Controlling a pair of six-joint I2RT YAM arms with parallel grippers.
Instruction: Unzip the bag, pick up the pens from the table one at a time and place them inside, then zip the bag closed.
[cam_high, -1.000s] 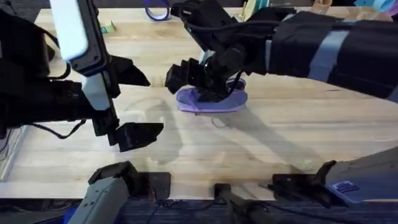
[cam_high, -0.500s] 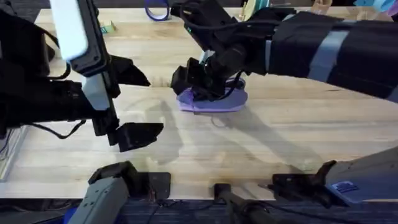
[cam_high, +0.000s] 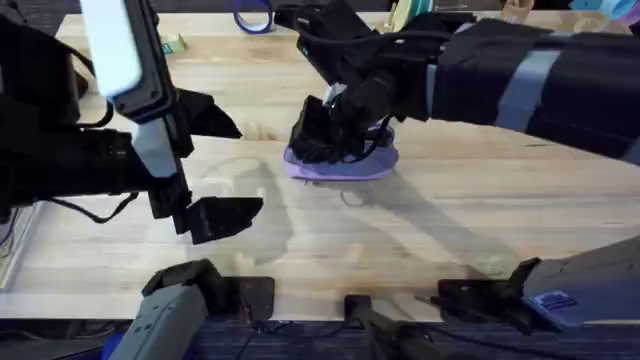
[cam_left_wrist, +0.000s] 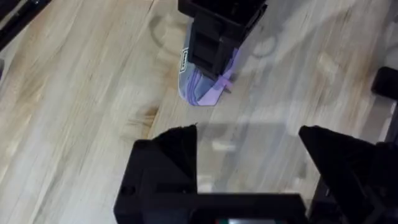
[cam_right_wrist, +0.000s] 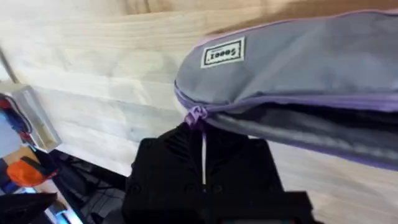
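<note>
The bag (cam_high: 345, 165) lies on the table (cam_high: 450, 220), a little beyond the middle of it, and I use the bag as the reference for all places here. The right gripper (cam_high: 322, 138) is directly on the bag, at the end that points toward the left arm. In the right wrist view its two fingers are pressed together under that end, with the small purple zipper pull (cam_right_wrist: 196, 116) just above them; it seems they pinch the pull or its tab, but the exact contact is hidden, so this is my judgement. Behind the pull, along the top of the bag, a dark gap (cam_right_wrist: 311, 127) is visible between the two purple edges, so the zipper is still partly open on that side. The left gripper (cam_high: 205, 165) hangs well apart from the bag, on its left side, with the fingers spread wide and nothing between them. No pens lie on the table around the bag; whether they are inside I cannot tell, because the gap shows only darkness. A blue roll of tape (cam_high: 252, 18) lies far behind the bag, at the far edge of the table. I judge the task to be in its last step: closing the zipper is under way, and what is left is to close the remaining gap completely and let go.
</note>
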